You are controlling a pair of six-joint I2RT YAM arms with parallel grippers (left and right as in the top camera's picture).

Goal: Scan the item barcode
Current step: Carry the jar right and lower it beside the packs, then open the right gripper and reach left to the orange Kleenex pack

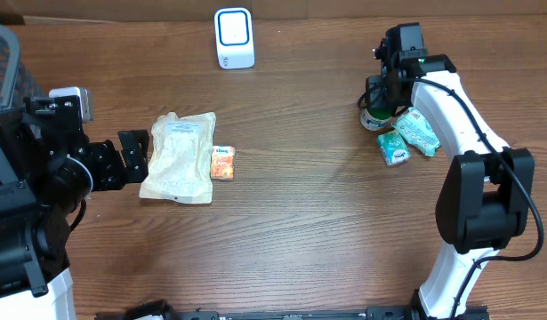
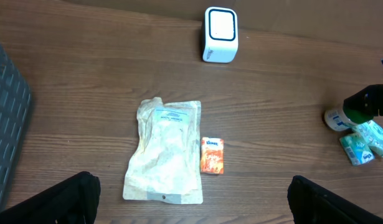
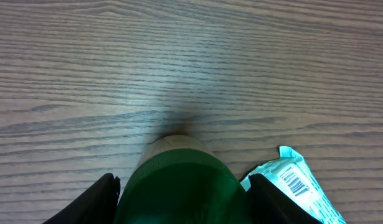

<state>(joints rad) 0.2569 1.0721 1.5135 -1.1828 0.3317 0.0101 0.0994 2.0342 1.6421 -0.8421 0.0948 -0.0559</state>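
Note:
A white barcode scanner [image 1: 234,37] [image 2: 221,34] with a blue-rimmed face stands at the table's far edge. My right gripper [image 1: 385,96] [image 3: 182,198] is shut on a green-lidded bottle [image 1: 374,119] [image 3: 179,180] at the right, one finger against each side of the lid. The bottle's body is mostly hidden under the lid and the gripper. My left gripper [image 1: 135,156] [image 2: 194,190] is wide open and holds nothing, just left of a cream pouch [image 1: 178,157] [image 2: 166,149].
A small orange tissue pack [image 1: 222,163] [image 2: 212,155] lies right of the pouch. Two teal packets [image 1: 406,140] [image 3: 295,185] lie beside the bottle, one showing a barcode. A dark mesh basket [image 1: 2,62] [image 2: 7,124] stands at the left edge.

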